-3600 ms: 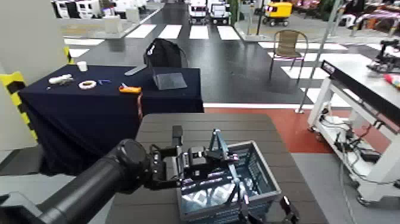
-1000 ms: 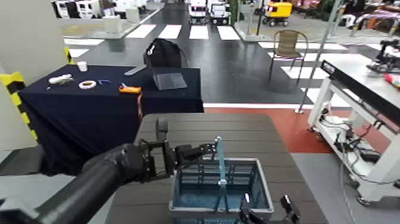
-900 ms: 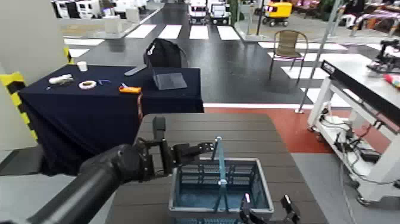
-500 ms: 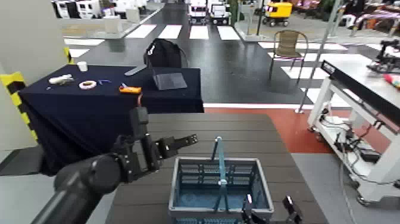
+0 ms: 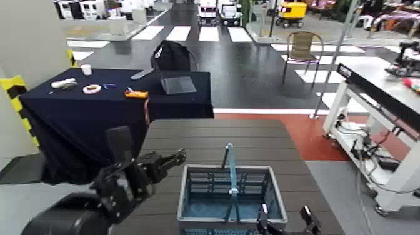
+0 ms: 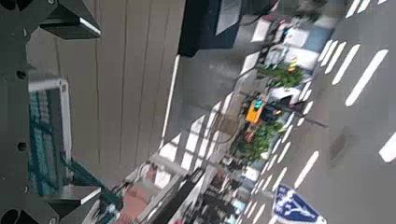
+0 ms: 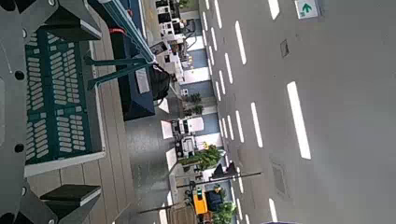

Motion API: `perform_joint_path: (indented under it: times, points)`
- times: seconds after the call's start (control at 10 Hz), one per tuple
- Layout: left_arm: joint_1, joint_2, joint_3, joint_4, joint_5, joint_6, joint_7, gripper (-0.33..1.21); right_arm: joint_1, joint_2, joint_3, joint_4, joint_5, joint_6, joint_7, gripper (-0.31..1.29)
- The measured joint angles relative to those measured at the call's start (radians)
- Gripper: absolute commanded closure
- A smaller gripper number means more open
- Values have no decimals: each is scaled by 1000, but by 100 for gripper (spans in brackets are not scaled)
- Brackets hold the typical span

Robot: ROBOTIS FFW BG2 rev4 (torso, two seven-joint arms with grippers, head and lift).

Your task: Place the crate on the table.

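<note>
The crate (image 5: 230,195), grey-rimmed with slatted blue-grey walls, stands level on the dark slatted table (image 5: 212,134), near its front edge. Its teal hoop handle (image 5: 231,170) is upright and nothing holds it. My left gripper (image 5: 170,160) is open and empty, a short way left of the crate and apart from it. My right gripper (image 5: 285,220) is open and low at the crate's near right corner. The right wrist view shows the crate (image 7: 54,98) and handle (image 7: 126,65) beyond its open fingers (image 7: 73,21). The left wrist view shows the crate's edge (image 6: 47,121) and table slats (image 6: 131,84).
A navy-draped table (image 5: 94,109) with a laptop (image 5: 177,84) and small items stands at the back left, a black bag (image 5: 172,56) behind it. A white-framed workbench (image 5: 375,84) is on the right, a chair (image 5: 303,45) farther back.
My left gripper let go of the handle and drew back to the left and down. The crate went from tilted to standing level on the table. The right gripper barely moved.
</note>
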Motion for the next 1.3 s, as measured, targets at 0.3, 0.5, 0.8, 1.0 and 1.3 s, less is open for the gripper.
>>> perform_joint_path:
  times: [0.3, 0.5, 0.8, 1.0, 1.3]
  points:
    - [148, -12, 21, -69, -90, -171, 13, 12, 4, 2, -11, -4, 3, -2, 2, 14]
    - [231, -14, 17, -86, -161, -278, 24, 11, 9, 4, -18, -7, 11, -4, 2, 14]
    - [342, -2, -20, -81, -247, -519, 119, 12, 19, 12, -30, -13, 23, -10, 3, 14]
    - [395, -5, -29, -71, -312, -619, 162, 12, 23, 15, -34, -18, 36, -7, 2, 14]
    - [468, -26, -7, -66, -412, -724, 188, 12, 28, 18, -35, -22, 39, 5, 2, 14]
